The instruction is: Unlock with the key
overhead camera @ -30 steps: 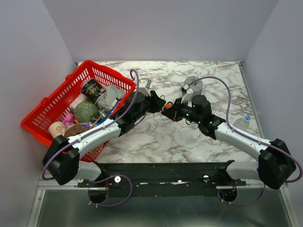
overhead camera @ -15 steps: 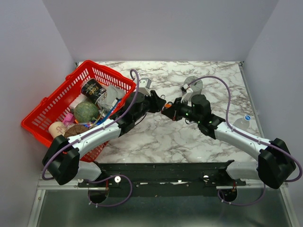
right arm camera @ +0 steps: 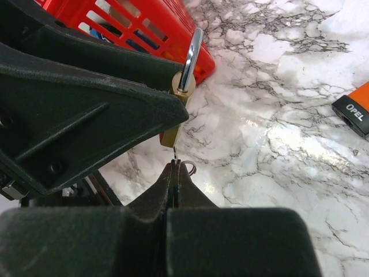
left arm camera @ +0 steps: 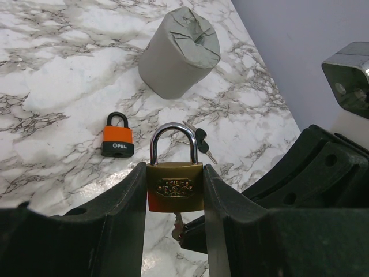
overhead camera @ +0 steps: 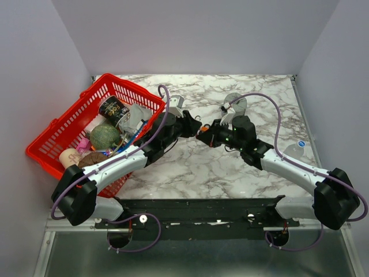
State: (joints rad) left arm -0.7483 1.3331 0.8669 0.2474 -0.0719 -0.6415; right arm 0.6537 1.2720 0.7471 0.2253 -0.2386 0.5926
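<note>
- The left gripper (left arm camera: pixel 174 171) clamps the small brass padlock with a steel shackle (left arm camera: pixel 174 187) by its two flat sides, its jaws narrowed to the width of the body; the shackle points to 12 o'clock in the left wrist view, with both legs seated in the body
- The right gripper (right arm camera: pixel 174 167) has its jaws pinched almost together on the tiny key with a thin metal blade (right arm camera: pixel 174 153); the head is hidden between the fingers, and a small wire ring (right arm camera: pixel 189 168) pokes out just beside the tips
- The key sits at 6 o'clock of the brass padlock, its blade tip right at the underside of the body; whether it is inside the keyhole cannot be told
- In the top view both grippers meet tip to tip near the middle of the white marble-patterned table (left arm camera: pixel 57 75)
- An orange padlock with a black base (left arm camera: pixel 117 138) lies flat on the table at about 10 o'clock of the brass one, apart from it
- A second small key with a black head (left arm camera: pixel 200 137) lies on the table near the orange padlock
- A grey tape-wrapped cylinder (left arm camera: pixel 179 52) rests at 12 o'clock, well beyond both padlocks
- A red plastic mesh basket (overhead camera: pixel 60 118) full of odd items stands at 9 o'clock of the table
</note>
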